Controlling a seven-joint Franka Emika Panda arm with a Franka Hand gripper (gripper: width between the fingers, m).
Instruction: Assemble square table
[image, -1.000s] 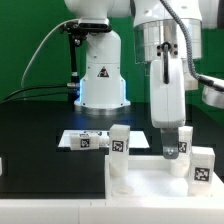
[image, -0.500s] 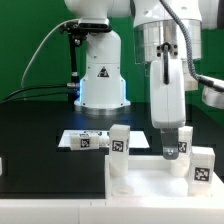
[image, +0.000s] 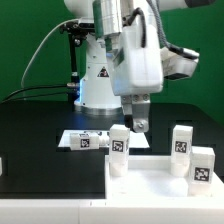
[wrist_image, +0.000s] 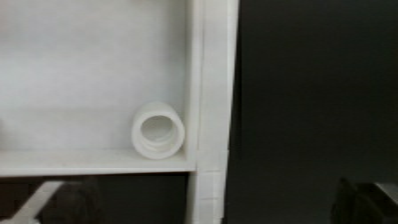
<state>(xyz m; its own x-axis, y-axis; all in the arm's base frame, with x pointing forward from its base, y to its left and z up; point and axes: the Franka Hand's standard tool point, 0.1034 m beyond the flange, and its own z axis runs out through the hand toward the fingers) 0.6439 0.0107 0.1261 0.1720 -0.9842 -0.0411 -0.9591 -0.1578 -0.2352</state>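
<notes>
The arm hangs over the far side of the work area in the exterior view, its gripper (image: 139, 124) pointing down above the black table (image: 35, 150). The grey fingers (image: 134, 123) stand apart with nothing between them, so the gripper is released and carries no part. Its tips hover just above and slightly to the exterior view's right of one white leg (image: 119, 141), which stands upright near the far left corner of the square top (image: 150, 183); whether a fingertip brushes that leg cannot be settled at this resolution. The square top lies flat at the near edge of the scene, a little to the exterior view's right of centre. Two more legs stand upright to the exterior view's right: a second leg (image: 182, 139) farther back and a third leg (image: 202, 166) nearer, at the right edge of the top. Each leg shows a black-and-white tag facing the camera. The marker board (image: 82, 140) lies flat on the table just left of the first leg, in front of the robot base (image: 103, 78). In the wrist view, a white surface with a raised straight edge (wrist_image: 210, 100) borders the black table, and a rounded hole (wrist_image: 160, 133) shows in that white surface close to the edge; focus there is soft.
</notes>
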